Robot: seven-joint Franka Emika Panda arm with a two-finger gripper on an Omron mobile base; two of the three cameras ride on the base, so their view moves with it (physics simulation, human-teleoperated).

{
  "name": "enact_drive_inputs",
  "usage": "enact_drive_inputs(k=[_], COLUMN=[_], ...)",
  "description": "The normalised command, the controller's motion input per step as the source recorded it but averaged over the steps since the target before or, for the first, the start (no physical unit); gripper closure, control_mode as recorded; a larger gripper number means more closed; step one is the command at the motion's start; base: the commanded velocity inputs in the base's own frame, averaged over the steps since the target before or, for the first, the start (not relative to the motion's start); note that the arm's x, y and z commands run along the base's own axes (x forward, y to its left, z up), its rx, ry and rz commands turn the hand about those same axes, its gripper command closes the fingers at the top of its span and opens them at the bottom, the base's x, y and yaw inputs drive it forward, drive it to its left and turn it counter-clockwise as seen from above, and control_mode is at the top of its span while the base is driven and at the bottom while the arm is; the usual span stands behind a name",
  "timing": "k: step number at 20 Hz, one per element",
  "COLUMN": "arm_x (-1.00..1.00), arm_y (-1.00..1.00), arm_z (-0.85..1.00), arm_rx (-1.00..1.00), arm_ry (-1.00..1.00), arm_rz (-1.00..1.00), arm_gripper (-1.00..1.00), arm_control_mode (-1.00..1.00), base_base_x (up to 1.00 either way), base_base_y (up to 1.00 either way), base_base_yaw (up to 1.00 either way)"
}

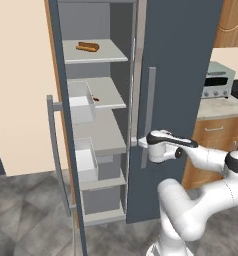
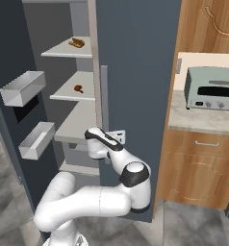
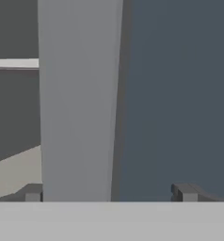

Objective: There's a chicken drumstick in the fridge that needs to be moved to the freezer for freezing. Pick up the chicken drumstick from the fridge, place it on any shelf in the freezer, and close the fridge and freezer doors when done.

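Observation:
The chicken drumstick [image 1: 95, 98] [image 2: 78, 88] lies small and orange-brown on the second shelf [image 2: 75, 91] of the open freezer [image 1: 98, 75]. The freezer door [image 2: 6, 57], with its black panel and white bins, stands swung out to the left. To the right the plain fridge door [image 1: 176, 90] [image 2: 135, 62] is shut, its grey bar handle [image 1: 150, 115] [image 2: 104, 96] upright. My gripper [image 1: 136, 142] [image 2: 119, 136] [image 3: 108, 193] is open at that door's left edge, at mid height. In the hand view the door's light grey edge strip [image 3: 76, 103] stands between the fingertips [image 3: 33, 193].
A hot dog in a bun [image 1: 87, 47] [image 2: 77, 43] lies on the top freezer shelf. Door bins [image 1: 81, 107] [image 2: 22, 89] jut from the open door. A toaster oven [image 1: 218, 80] [image 2: 212, 89] sits on the counter at right, above wooden cabinets [image 2: 203, 168].

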Motion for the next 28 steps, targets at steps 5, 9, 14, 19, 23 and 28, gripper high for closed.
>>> enact_drive_inputs(k=[5, 9, 14, 19, 23, 28], arm_x=[0.76, 0.21, -0.67, -0.78, -0.1, -0.38], arm_y=[-0.01, -0.06, 0.01, 0.05, 0.51, 0.37], arm_z=[0.0, 0.11, 0.62, 0.73, 0.38, 0.46], arm_rx=[0.0, 0.01, 0.08, 0.07, 0.06, 0.1], arm_ry=[0.0, 0.0, 0.0, 0.0, 0.0, 0.0], arm_rz=[-0.07, -0.1, -0.17, -0.15, -0.07, -0.05], arm_gripper=[-1.0, -1.0, -1.0, -1.0, -1.0, -1.0], arm_control_mode=[-1.0, -1.0, -1.0, -1.0, -1.0, -1.0], base_base_x=[0.0, 0.0, 0.0, 0.0, 0.0, 0.0], base_base_y=[0.0, 0.0, 0.0, 0.0, 0.0, 0.0], base_base_yaw=[0.0, 0.0, 0.0, 0.0, 0.0, 0.0])
